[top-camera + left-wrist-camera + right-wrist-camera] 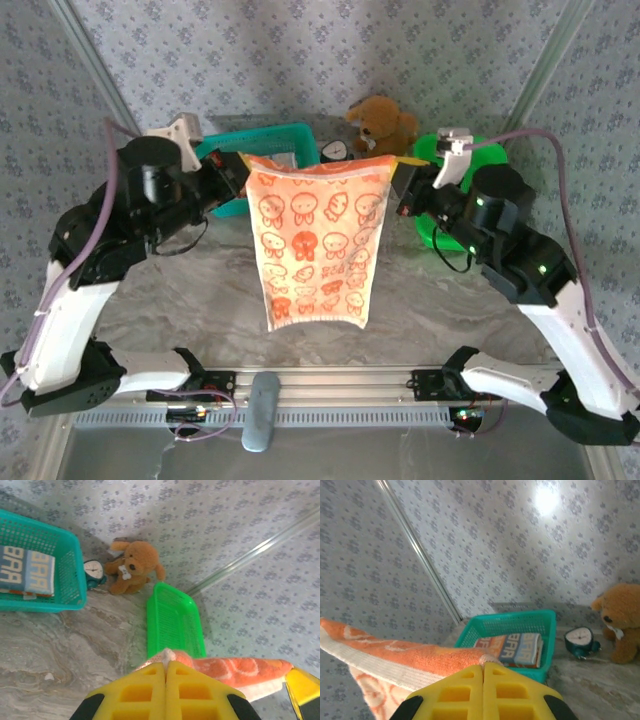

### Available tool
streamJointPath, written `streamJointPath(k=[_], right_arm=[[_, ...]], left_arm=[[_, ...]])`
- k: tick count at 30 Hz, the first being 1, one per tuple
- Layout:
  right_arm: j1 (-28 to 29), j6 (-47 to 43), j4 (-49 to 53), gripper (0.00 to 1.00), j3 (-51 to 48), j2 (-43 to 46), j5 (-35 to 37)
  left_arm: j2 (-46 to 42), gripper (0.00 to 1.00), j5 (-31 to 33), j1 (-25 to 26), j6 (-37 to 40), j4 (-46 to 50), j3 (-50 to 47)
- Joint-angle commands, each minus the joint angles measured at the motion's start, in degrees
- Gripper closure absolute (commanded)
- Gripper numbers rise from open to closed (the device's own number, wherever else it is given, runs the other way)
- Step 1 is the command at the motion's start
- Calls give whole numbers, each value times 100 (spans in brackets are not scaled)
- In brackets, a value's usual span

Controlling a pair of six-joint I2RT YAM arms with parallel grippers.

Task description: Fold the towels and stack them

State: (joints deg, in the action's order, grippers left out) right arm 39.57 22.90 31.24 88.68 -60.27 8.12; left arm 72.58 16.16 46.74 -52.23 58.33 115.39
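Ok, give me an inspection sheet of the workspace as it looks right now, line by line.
Surface: grey marbled tabletop, nothing spilled seen.
Job's things: cream towel with orange figures hangs spread between the arms; folded lettered towel lies in the teal basket.
Clutter: brown plush toy, small clock, green basket, grey object on the front rail.
End effectors: left end effector and right end effector each shut on a top corner of the cream towel.
Cables: purple cables run along both arms, apart from the cream towel.
Surroundings: patterned wall panels behind and at both sides.
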Motion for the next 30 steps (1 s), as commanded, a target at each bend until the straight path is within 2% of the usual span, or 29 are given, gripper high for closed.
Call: streamJointPath(k=[1,3,6,11,15,19,24,30], right_arm=[[-450,506,66,100,7,-494,-440],[-856,808,-119,100,-106,-834,-932],[-1243,1098,-500,100,-185,-1380,-1326],[-1698,1083,-1079,100,-66,-2394,-1834],[-1947,987,-1104,100,-104,-2931,-2264],[-2024,776,-1225,100,-661,-2964,-2302],[-2130,655,-1259,100,-1572,-2817,-2499],[-2173,608,-1322,100,-2762,-2376,-2509]], left_arm=[[455,100,-98,-476,-90,153,-24],[726,100,-699,-1017,-100,18,-230],[1169,100,-1366,-1543,-74,-533,-591],[2374,100,-1870,-1985,283,-556,51],[2970,100,-2018,-2029,395,-360,172],[2699,100,-2158,-2034,175,-909,-976],[1940,100,-2201,-1983,-274,-1858,-2721],[1344,100,-2016,-1666,-696,-2267,-4131]])
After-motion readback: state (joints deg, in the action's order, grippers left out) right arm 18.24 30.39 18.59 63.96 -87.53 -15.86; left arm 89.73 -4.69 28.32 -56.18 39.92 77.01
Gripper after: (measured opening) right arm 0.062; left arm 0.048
